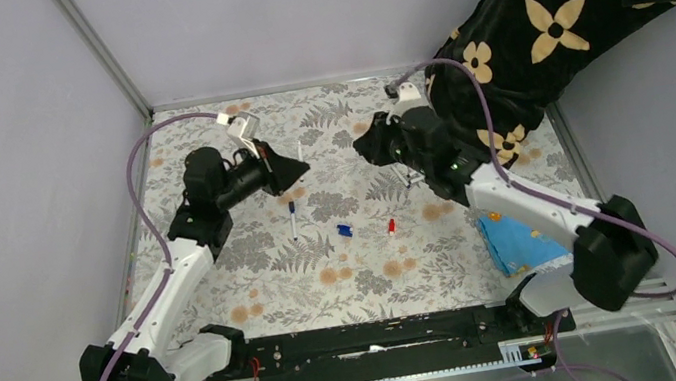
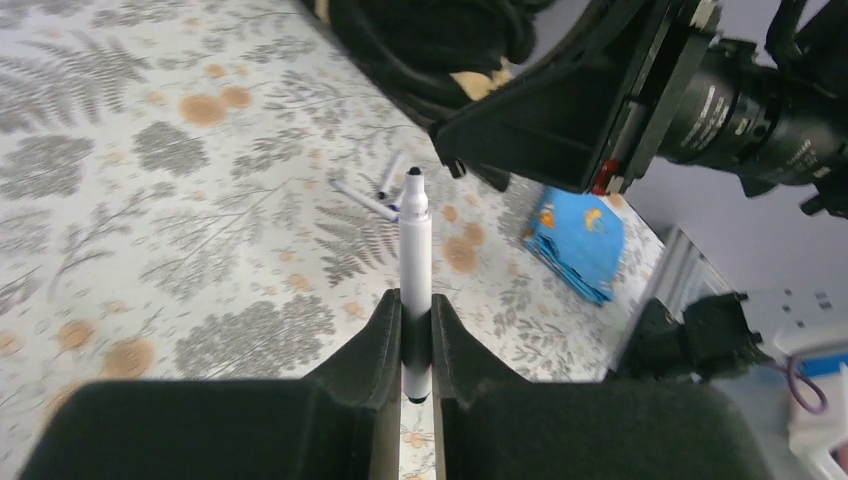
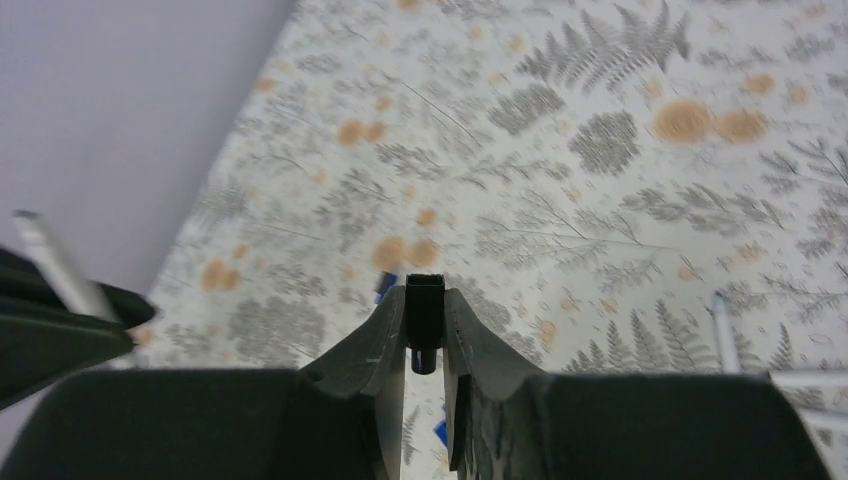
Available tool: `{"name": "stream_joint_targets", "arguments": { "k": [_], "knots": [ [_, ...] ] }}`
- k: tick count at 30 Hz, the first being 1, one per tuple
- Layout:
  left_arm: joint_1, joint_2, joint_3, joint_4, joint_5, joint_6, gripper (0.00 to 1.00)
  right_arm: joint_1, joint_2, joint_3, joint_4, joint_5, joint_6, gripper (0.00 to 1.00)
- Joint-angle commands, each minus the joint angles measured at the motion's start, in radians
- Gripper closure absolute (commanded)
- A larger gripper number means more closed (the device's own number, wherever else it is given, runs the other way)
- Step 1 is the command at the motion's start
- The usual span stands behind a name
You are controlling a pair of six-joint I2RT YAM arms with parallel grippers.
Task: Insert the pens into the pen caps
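My left gripper (image 2: 416,312) is shut on a white pen (image 2: 415,250) whose dark tip points up beyond the fingers. My right gripper (image 3: 424,302) is shut on a short black pen cap (image 3: 424,305), held above the table. That held pen (image 3: 55,265) shows at the left edge of the right wrist view. In the top view both grippers, left (image 1: 293,169) and right (image 1: 370,141), hover over the far half, facing each other. On the table lie another pen (image 1: 293,219), a blue cap (image 1: 344,231) and a red cap (image 1: 391,227).
A folded blue cloth (image 1: 524,242) lies at the right near the right arm's base. More loose pens (image 2: 365,200) rest under the right arm. A dark flowered cloth is draped at the far right corner. Walls close the left and back sides.
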Motion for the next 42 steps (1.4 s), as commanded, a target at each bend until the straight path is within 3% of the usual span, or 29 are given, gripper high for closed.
{"name": "stream_joint_targets", "arguments": {
  "k": [1,7,11,22,27,42],
  "knots": [
    [-0.075,-0.002,0.019,0.111,0.095,-0.005,1.00,0.007,-0.127,-0.109,0.369,-0.071,0.020,1.00],
    [-0.178,-0.023,0.026,0.219,0.124,-0.050,1.00,0.007,-0.244,-0.217,0.659,-0.101,0.097,1.00],
    [-0.193,-0.014,0.059,0.288,0.150,-0.089,1.00,0.007,-0.271,-0.310,0.974,-0.083,0.171,1.00],
    [-0.216,0.084,0.149,0.441,0.246,-0.129,1.00,0.007,-0.100,-0.304,1.532,-0.069,0.284,1.00],
    [-0.215,0.081,0.130,0.447,0.273,-0.103,1.00,0.007,-0.044,-0.243,1.558,-0.255,0.302,1.00],
    [-0.214,0.058,0.110,0.391,0.261,-0.049,1.00,0.007,-0.004,-0.209,1.590,-0.368,0.387,1.00]
  ]
}}
